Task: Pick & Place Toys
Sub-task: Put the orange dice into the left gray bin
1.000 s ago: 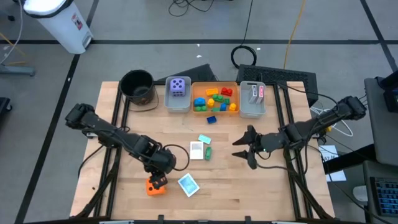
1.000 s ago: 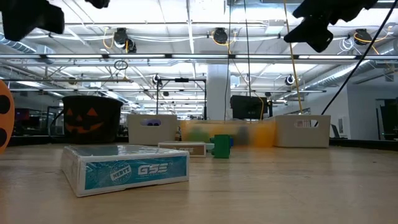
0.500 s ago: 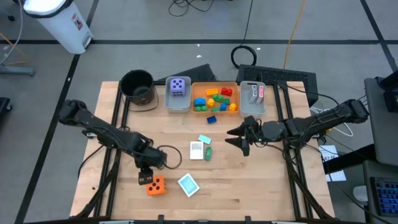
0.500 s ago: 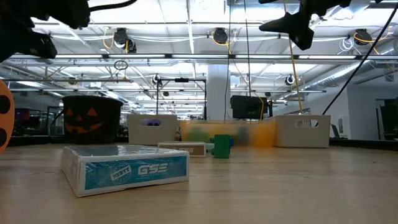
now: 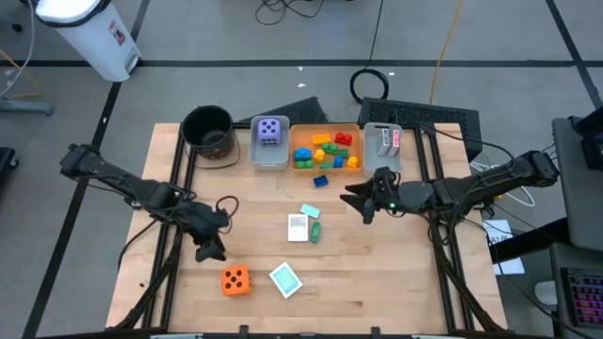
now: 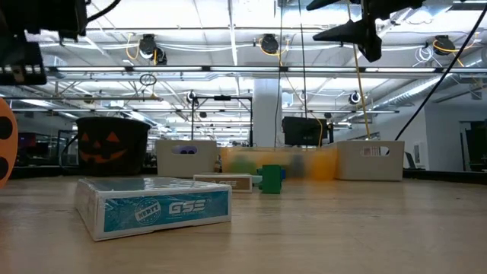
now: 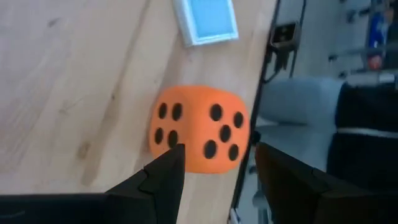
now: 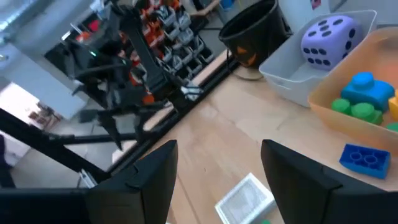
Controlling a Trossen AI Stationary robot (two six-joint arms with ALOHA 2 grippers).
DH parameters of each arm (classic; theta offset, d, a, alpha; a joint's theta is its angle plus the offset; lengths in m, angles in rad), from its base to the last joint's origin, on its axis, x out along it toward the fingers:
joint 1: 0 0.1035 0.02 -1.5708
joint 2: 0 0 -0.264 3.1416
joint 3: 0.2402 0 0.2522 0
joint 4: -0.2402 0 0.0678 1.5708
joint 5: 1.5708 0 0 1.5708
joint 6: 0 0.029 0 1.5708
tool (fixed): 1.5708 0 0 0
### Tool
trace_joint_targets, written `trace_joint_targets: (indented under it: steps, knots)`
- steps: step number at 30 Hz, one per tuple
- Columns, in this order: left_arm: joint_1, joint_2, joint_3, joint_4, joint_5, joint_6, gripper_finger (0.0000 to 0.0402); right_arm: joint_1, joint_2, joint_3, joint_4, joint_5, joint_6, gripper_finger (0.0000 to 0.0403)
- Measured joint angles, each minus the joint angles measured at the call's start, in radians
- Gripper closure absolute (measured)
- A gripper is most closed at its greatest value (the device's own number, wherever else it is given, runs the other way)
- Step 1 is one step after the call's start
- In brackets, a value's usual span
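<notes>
A round black pot [image 5: 208,131] stood at the far left, its contents hidden. Beside it a grey bin [image 5: 269,155] held the purple die [image 5: 270,131], an orange bin [image 5: 326,169] held bricks [image 5: 325,150], and another grey bin [image 5: 382,167] held cards [image 5: 389,141]. On the wooden table [image 5: 396,282], the left gripper [image 5: 212,250] hovered empty, fingers apart, near the orange die [image 5: 235,281]. The right gripper [image 5: 361,201], fingers apart and empty, hovered near the bins.

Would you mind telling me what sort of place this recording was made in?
Probably a robotics lab in an industrial hall: a wooden work table with two dark robot arms, exposed ceiling trusses with hanging lamps, and a grey concrete floor.
</notes>
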Motion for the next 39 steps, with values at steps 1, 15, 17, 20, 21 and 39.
trace_joint_targets:
  steps: [1, 15, 17, 20, 21, 39]
  knots:
    - [0.000, -0.015, -0.014, 0.004, -0.017, -0.013, 0.0199, 0.000, 0.000, 0.000, 0.004, 0.001, 0.001, 0.0181]
    - [0.002, -0.050, -0.040, 0.015, -0.111, 0.001, 0.0198, -0.002, 0.000, 0.000, -0.003, 0.030, -0.004, 0.0181]
    - [0.002, -0.050, -0.040, 0.017, -0.094, -0.006, 0.0188, -0.002, 0.000, 0.000, -0.003, 0.028, -0.005, 0.0181]
    - [-0.003, -0.050, -0.040, 0.016, -0.083, -0.050, 0.0155, -0.002, 0.000, 0.000, -0.006, 0.027, -0.005, 0.0181]
    - [-0.009, -0.050, -0.040, 0.016, -0.082, -0.063, 0.0140, -0.002, 0.000, 0.000, -0.007, 0.027, -0.005, 0.0181]
    - [-0.375, -0.049, -0.040, 0.016, -0.409, -0.542, 0.0040, -0.001, 0.000, 0.000, -0.010, 0.027, -0.043, 0.0181]
